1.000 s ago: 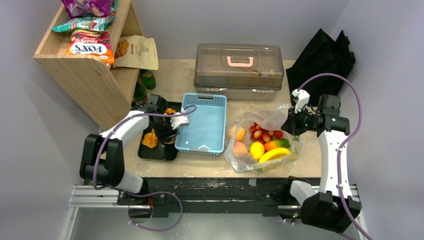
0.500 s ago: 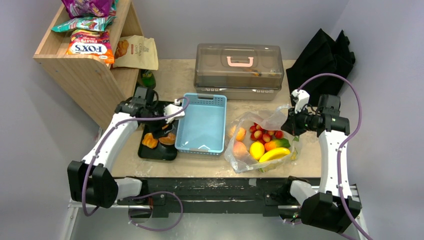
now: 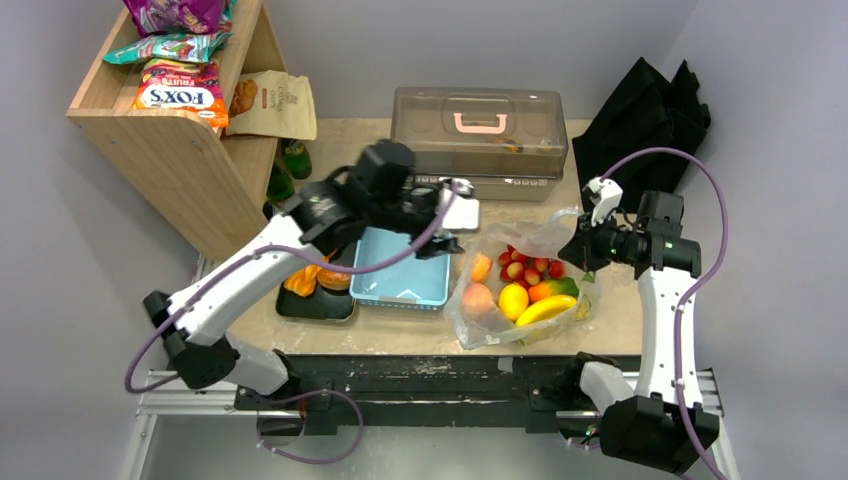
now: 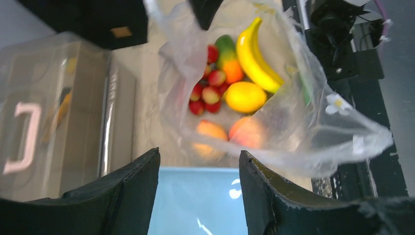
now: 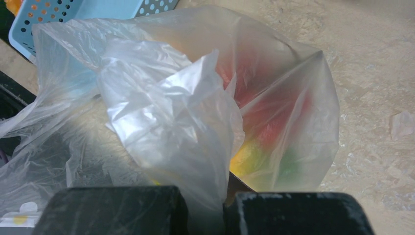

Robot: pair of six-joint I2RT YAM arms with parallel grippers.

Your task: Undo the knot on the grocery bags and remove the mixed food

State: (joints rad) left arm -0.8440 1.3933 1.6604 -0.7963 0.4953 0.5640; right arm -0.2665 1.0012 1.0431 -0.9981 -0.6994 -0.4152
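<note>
Bag [image 3: 535, 240] lies on the near right part of the table [image 3: 350, 160], at 4 o'clock from the basket [image 3: 405, 262]. Its long axis runs roughly 8 to 2 o'clock and its mouth gapes upward. Nearest inside, the banana [image 3: 548, 310] lies along about the same 8-to-2 line. The lemon [image 3: 514, 300] touches its 10 o'clock side, and the peach [image 3: 478, 298] sits at 9 o'clock from the lemon. Just beyond the banana is the mango [image 3: 553, 288], and farther in are the orange [image 3: 481, 267] and the red fruits [image 3: 525, 268].

The right gripper [image 5: 205, 200] is at the bag's 2 o'clock rim — its fingers are pressed together on a fold of film, which stands lifted off the table there. The left gripper [image 4: 198, 155] hangs over the basket's far right corner, at the bag's 10 o'clock. Its fingers are partly apart with nothing between them, and its camera looks past their tips into the bag's mouth.

At 9 o'clock from the basket, the tray [image 3: 318, 308] carries bread [image 3: 300, 282], partly hidden by the left arm. Farthest back, at 12 o'clock from the basket, stands the box [image 3: 478, 145].
</note>
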